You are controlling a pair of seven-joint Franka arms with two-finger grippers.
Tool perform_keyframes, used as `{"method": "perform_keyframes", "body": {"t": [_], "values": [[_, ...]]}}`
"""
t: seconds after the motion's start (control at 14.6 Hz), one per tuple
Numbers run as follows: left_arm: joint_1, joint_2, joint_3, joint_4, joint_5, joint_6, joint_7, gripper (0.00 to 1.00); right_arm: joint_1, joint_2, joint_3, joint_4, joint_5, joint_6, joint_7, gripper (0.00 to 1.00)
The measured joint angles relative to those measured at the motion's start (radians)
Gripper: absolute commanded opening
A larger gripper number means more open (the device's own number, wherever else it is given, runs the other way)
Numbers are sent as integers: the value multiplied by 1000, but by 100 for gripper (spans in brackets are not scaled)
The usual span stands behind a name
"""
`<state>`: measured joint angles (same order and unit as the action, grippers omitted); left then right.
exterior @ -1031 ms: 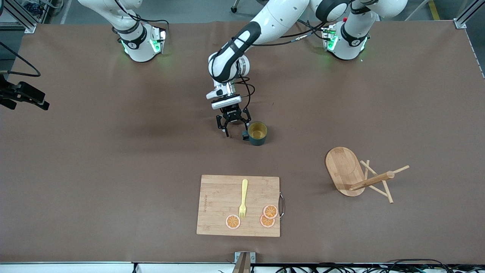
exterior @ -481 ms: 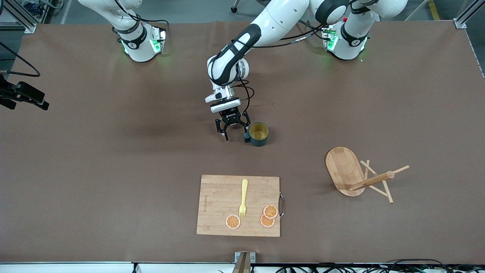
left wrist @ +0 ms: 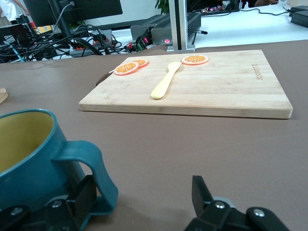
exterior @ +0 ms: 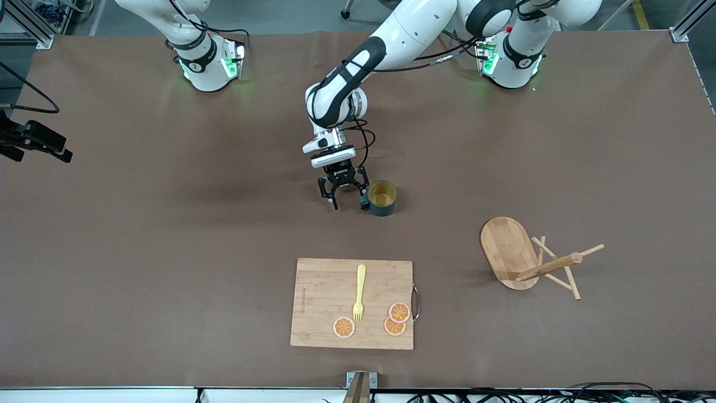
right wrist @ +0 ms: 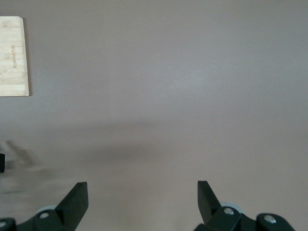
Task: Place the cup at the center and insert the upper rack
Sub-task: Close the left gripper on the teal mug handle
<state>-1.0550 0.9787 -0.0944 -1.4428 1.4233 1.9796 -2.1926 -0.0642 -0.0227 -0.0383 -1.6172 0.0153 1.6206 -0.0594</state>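
The left gripper (exterior: 348,202) is down at the table (exterior: 168,252) beside the cup (exterior: 382,197), its fingers spread apart with nothing clamped between them. In the left wrist view one finger (left wrist: 84,199) sits right against the cup's (left wrist: 29,159) handle (left wrist: 94,175), and the other finger (left wrist: 201,194) stands clear over bare table; the handle is at the edge of the gap rather than gripped. The teal cup stands upright, yellow inside showing, toward the left arm's end from the pincer. The bamboo cutting board (exterior: 352,304), with a yellow fork (exterior: 359,294) and three orange slices (exterior: 395,318), lies nearer the front camera than the pincer. The upper rack (exterior: 528,259) stands upright on its base, well away from the pincer toward the left arm's end. The right gripper (right wrist: 143,196) waits high over bare table, fingers wide open and empty.
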Motion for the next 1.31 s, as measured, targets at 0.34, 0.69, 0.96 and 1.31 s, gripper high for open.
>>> {"method": "perform_keyframes", "body": {"t": [0.34,0.69,0.96,1.31], "values": [[15,16,0,13,0,0,0,80,0,0,0,0,0,0,0,100],[21,19,0,21,0,1,-5,56,0,0,0,0,0,0,0,100],[22,19,0,21,0,3,-15,34,0,0,0,0,0,0,0,100],[30,19,0,28,-12,6,-49,2,0,0,0,0,0,-1,0,100]]}}
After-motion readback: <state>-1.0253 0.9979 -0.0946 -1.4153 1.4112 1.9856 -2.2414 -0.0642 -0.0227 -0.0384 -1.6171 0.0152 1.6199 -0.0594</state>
